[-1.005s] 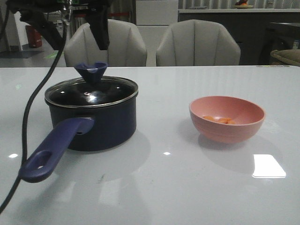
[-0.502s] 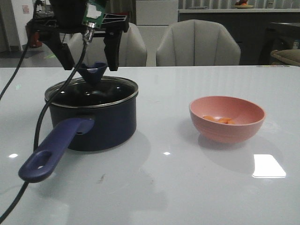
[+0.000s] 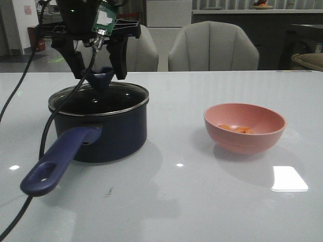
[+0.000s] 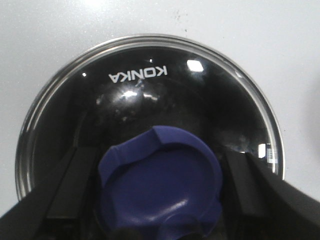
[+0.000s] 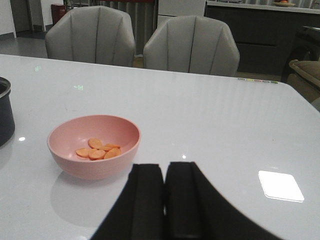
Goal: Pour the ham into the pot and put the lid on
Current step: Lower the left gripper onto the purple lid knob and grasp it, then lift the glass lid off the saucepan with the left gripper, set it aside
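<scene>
The left gripper (image 3: 99, 68) stands directly above the pot (image 3: 101, 132), its two black fingers (image 3: 121, 60) spread wide and hanging down on either side of the lid's dark blue knob (image 3: 101, 76). In the left wrist view the fingers (image 4: 75, 185) flank the knob (image 4: 160, 185) with no clear gap on either side; no contact with the knob can be confirmed. The gripper holds nothing.

The lid (image 3: 98, 97) sits seated on the pot, its metal rim matching the pot's rim all round. The glass carries the lettering "KONKA", legible in the left wrist view (image 4: 137, 75). The pot's long blue-purple handle (image 3: 58, 160) points toward the camera and to the left, resting low over the white table (image 3: 176, 201). A black cable (image 3: 48, 136) from the left arm hangs down in front of the pot.

The ham (image 3: 237, 129) lies as a few orange slices in the bottom of the pink bowl (image 3: 244, 127), which stands well apart from the pot, to its right.

The right gripper (image 5: 164, 200) has its fingers pressed together with only a thin seam between them, and holds nothing. It sits near the bowl (image 5: 94, 145), not touching it.
</scene>
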You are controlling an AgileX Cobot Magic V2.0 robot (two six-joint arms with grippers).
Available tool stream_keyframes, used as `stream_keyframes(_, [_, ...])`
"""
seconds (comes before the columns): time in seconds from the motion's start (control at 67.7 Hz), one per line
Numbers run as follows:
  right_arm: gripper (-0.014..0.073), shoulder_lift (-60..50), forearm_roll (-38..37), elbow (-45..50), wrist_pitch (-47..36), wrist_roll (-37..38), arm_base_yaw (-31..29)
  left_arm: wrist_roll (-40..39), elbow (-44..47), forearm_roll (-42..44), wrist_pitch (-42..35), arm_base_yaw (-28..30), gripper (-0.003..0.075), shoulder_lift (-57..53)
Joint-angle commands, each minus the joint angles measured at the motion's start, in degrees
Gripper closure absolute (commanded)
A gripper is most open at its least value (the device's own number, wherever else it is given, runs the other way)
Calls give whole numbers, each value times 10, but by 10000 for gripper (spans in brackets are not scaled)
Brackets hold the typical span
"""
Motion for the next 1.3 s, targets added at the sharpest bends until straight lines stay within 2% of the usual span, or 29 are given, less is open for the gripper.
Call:
stream_keyframes(0.0, [446, -12, -6, -3, -51, -1, -2, -8, -17, -6, -13, -3, 473, -23])
stream_keyframes(0.561, [446, -12, -6, -3, -51, -1, -2, -1, -25, -6, 5, -3, 475, -58])
stream_keyframes(0.857, [446, -12, -6, -3, -51, -1, -2, 20, -25, 38, 12, 2, 475, -84])
stream_keyframes(1.079, [446, -12, -6, -3, -51, -1, -2, 31, -11, 88, 51, 56, 475, -115])
stream_keyframes(1.167, [446, -12, -6, -3, -51, -1, -2, 45, 13, 98, 37, 90, 475, -140])
stream_keyframes(1.286, [446, -12, -6, -3, -51, -1, -2, 75, 59, 69, 12, 151, 475, -174])
